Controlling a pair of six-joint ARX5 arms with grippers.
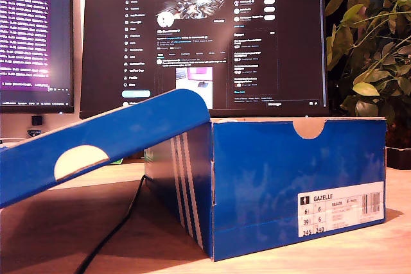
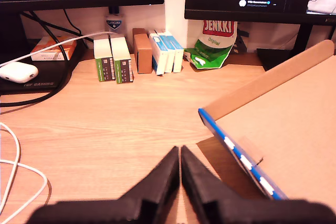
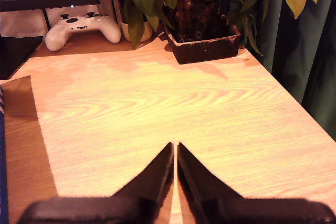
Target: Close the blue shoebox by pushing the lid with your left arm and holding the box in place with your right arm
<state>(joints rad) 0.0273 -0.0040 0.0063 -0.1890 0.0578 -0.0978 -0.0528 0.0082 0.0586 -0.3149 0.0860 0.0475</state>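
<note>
A blue shoebox (image 1: 282, 184) with white stripes stands on the wooden desk, filling the exterior view's right half. Its blue lid (image 1: 103, 145) hangs open, slanting down toward the exterior view's left, with a half-round cutout in its flap. No arm shows in the exterior view. In the first wrist view my first gripper (image 2: 180, 153) is shut and empty above the desk, with the lid's brown inside (image 2: 283, 129) and blue edge just beside it. My second gripper (image 3: 175, 148) is shut and empty over bare wood, and a sliver of the box (image 3: 2, 156) shows at the frame's edge.
Two monitors (image 1: 205, 36) stand behind the box, and a black cable (image 1: 115, 229) runs under the lid. Small cartons (image 2: 136, 51), a green bag (image 2: 215, 43) and white cables (image 2: 16, 171) lie near my first gripper. A potted plant (image 3: 202, 24) and a white game controller (image 3: 81, 27) sit beyond my second gripper.
</note>
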